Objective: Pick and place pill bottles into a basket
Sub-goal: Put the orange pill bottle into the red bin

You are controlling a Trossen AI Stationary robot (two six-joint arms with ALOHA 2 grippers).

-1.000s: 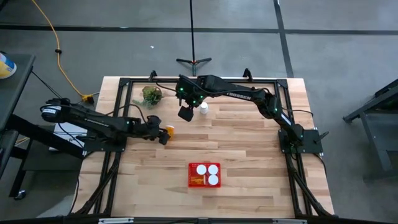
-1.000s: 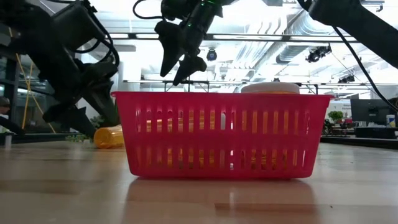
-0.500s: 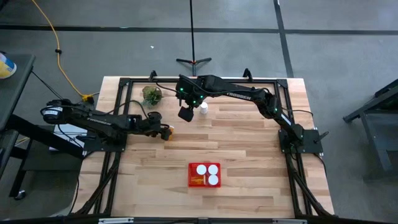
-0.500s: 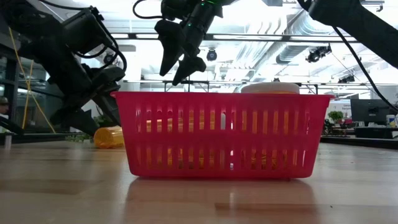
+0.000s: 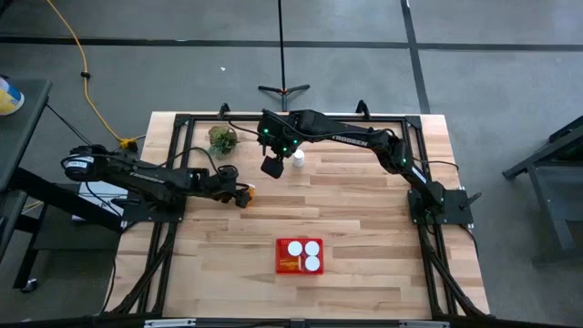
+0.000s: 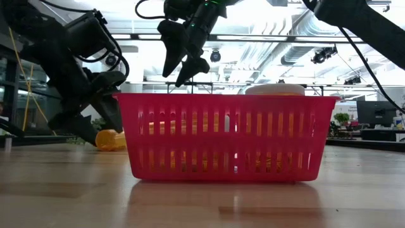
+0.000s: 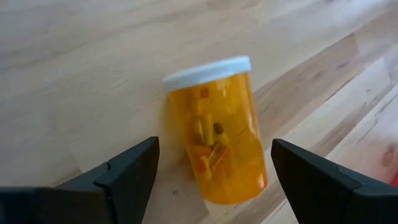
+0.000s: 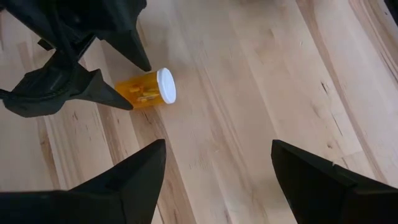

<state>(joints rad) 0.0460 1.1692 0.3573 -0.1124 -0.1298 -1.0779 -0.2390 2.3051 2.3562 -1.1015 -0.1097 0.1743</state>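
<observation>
Left gripper (image 7: 214,171) stands spread wide, empty, its fingers straddling an orange pill bottle (image 7: 216,135) lying on its side on the table (image 5: 364,219). Right gripper (image 6: 181,63) hovers parted, holding nothing. The red basket (image 5: 300,256) contains three white-capped bottles (image 5: 304,253).

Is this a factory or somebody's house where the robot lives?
Probably a robotics lab or workshop. The low view shows exposed ceiling ducts, the high view shows a bare concrete floor, and a black metal frame sits on the robot's wooden table.

"TROSSEN" lettering on the right arm (image 5: 351,139).
</observation>
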